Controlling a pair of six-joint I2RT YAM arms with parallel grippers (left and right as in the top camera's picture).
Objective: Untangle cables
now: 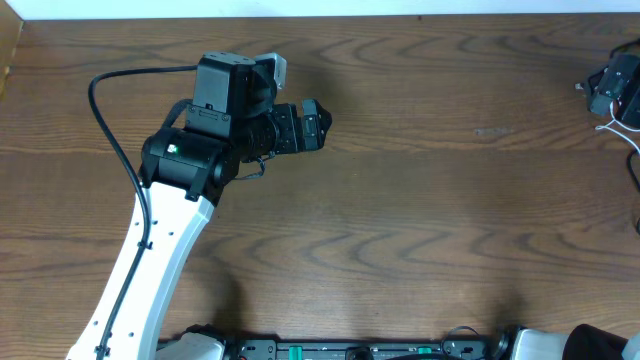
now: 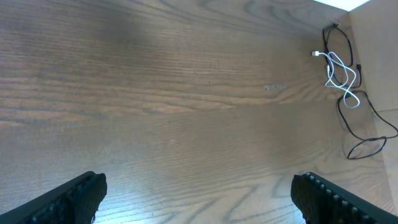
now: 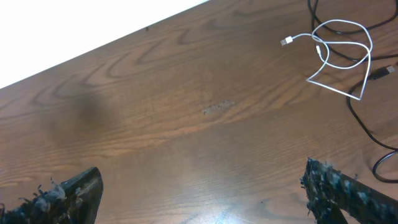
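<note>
Right gripper [image 3: 202,186], spread wide and empty, is nearer the tangled white cable [image 3: 341,66] and black cable [image 3: 380,73], ahead-right of it. Left gripper [image 2: 199,193], likewise spread and empty, sits far off.

Nothing readable here: no labels, brands or numbers. Just a faint pale smudge [image 3: 217,107] on the desk [image 3: 155,155], mid-frame, too blurred for lettering.

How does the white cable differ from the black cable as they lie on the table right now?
The white cable is bunched in tight loops; the black cable sprawls in wider curves past them. The white cable's loops sit fully in the right wrist view; the black cable runs off its edge. Both are thin, overlapping, and lie loose on the table.
</note>
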